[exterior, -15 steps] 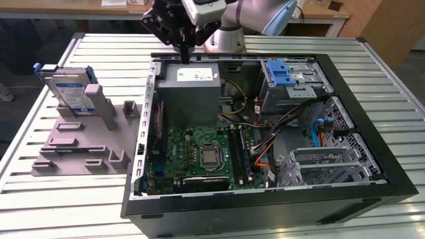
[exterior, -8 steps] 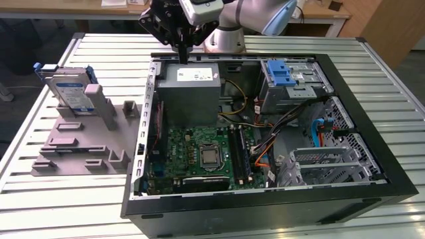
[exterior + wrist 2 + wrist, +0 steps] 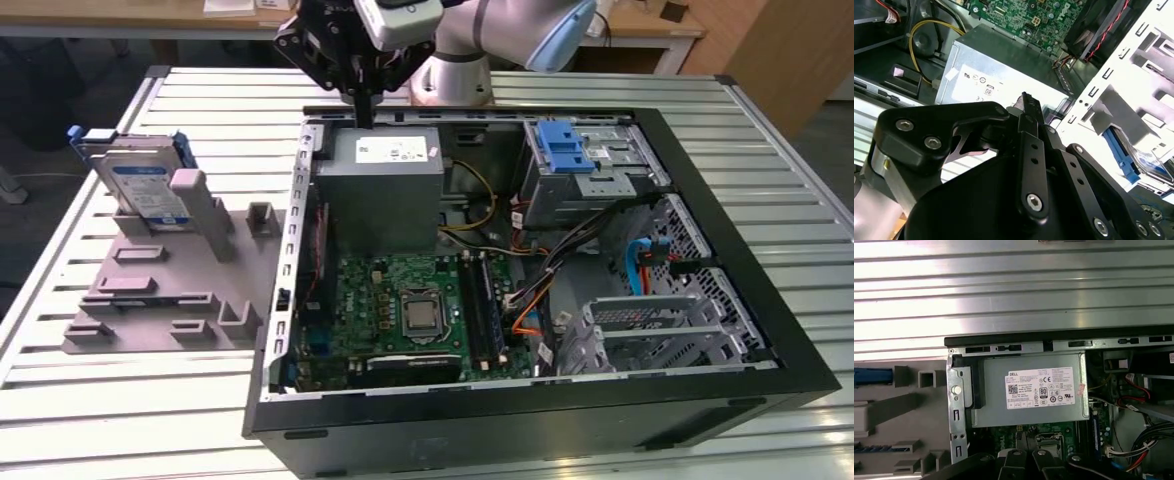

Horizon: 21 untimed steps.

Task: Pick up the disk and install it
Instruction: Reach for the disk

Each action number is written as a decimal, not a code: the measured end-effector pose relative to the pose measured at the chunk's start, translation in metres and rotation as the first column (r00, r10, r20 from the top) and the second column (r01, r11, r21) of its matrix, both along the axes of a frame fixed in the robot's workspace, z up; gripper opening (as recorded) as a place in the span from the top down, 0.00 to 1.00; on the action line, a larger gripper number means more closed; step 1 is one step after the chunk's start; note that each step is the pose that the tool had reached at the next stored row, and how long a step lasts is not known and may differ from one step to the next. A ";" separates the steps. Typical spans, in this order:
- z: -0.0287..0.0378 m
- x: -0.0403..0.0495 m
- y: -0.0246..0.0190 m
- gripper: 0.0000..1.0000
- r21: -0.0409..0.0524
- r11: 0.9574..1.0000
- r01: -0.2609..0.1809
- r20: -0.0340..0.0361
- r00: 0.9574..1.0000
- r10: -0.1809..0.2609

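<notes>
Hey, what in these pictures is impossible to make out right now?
The disk, exterior view: lower end hidden by the grey holder; label print too small.
The power supply box, second wrist view: near side blocked by the gripper.
The silver drive cage, exterior view: interior hidden by its own walls.

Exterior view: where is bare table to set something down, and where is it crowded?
Bare table lies between the grey fixture and the near edge, and on the exterior view's right of the computer case. Inside the case is crowded.
</notes>
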State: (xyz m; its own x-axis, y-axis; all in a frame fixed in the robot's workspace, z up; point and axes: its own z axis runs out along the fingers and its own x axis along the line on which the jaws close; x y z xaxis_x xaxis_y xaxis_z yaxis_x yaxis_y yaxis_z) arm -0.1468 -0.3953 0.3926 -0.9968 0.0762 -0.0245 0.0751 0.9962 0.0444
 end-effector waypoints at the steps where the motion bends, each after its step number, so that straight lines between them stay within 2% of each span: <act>1: 0.0000 -0.0004 0.0000 0.89 0.000 1.000 0.000 0.000 1.000 0.000; 21: -0.0005 -0.0100 0.0014 0.89 0.000 1.000 0.000 0.000 1.000 0.000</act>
